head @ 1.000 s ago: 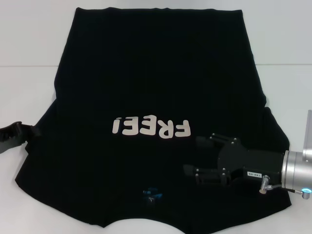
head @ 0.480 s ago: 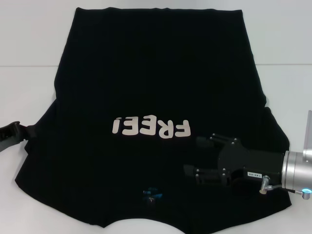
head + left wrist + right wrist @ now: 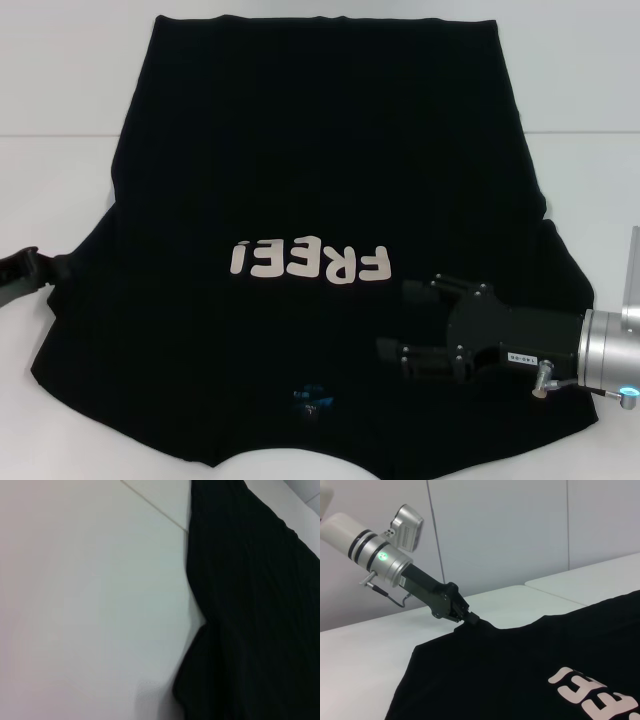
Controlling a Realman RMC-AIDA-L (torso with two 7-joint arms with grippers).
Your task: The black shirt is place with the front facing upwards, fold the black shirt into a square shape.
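Left hand [image 3: 470, 619] pinched closed on the black shirt [image 3: 320, 200] sleeve edge; right hand [image 3: 392, 320] open above the fabric.

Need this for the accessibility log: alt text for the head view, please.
A black shirt with upside-down off-white "FREE!" lettering lies spread on a white table. The right gripper, open, sits over the shirt's near right part; the left gripper is at the shirt's left sleeve edge.
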